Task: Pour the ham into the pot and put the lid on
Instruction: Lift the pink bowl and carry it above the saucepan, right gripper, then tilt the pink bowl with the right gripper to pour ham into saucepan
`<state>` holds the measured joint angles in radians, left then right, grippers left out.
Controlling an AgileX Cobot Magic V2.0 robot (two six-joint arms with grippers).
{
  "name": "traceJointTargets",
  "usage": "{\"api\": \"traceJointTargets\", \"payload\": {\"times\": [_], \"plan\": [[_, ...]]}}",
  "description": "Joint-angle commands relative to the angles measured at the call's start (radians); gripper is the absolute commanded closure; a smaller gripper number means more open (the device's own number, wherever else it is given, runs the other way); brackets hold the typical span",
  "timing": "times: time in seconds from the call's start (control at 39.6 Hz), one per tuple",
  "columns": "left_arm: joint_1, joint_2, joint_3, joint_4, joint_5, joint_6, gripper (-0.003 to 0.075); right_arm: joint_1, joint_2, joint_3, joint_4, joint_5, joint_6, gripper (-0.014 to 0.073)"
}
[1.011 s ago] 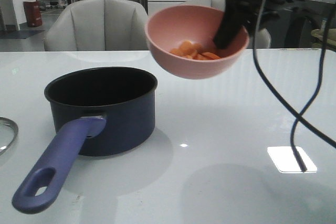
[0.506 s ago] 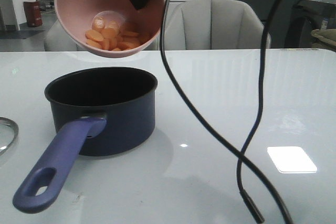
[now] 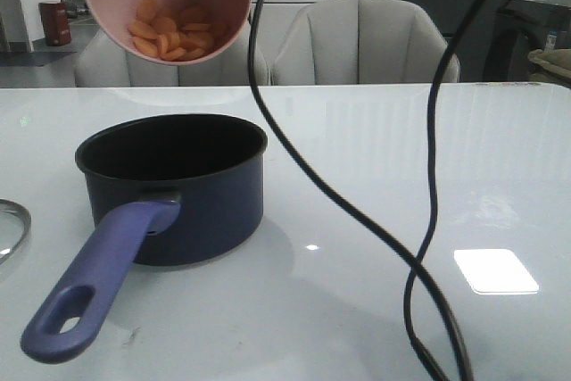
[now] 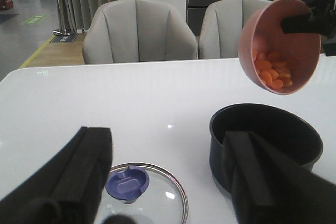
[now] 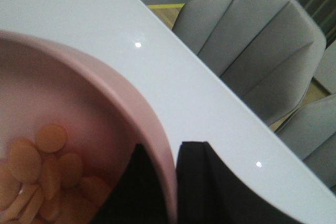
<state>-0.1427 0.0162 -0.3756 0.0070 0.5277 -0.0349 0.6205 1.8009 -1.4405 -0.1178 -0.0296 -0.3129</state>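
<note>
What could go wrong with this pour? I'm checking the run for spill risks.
The pink bowl is tipped high above the pot, so ham slices may bounce out or miss. The right gripper pinches only the bowl's rim, so it could slip.

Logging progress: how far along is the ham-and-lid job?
Done: the right pincer has the pink bowl lifted and tipped over the pot. In hand: the ham remains in the bowl. Left: pouring, then the lid, lying on the table.

The lid [image 3: 11, 229] is cut by the front view's edge, the pot [image 4: 265, 142] half hidden behind a left finger.
</note>
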Motion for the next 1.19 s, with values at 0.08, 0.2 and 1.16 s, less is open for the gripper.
{"api": "traceJointTargets", "payload": {"times": [0.08,0.2,1.16], "plan": [[-0.006,0.016,-0.024,-0.002,-0.078,-0.006,0.0240,-0.002,-0.054,-0.036,-0.081,-0.153,-0.090,0.0455],[-0.006,0.016,-0.024,-0.002,-0.078,-0.006,0.0240,-0.002,-0.054,-0.031,-0.086,-0.173,-0.158,0.0455],[-0.006,0.016,-0.024,-0.002,-0.078,-0.006,0.0240,0.028,0.000,0.245,0.099,-0.916,-0.552,0.0455]]}}
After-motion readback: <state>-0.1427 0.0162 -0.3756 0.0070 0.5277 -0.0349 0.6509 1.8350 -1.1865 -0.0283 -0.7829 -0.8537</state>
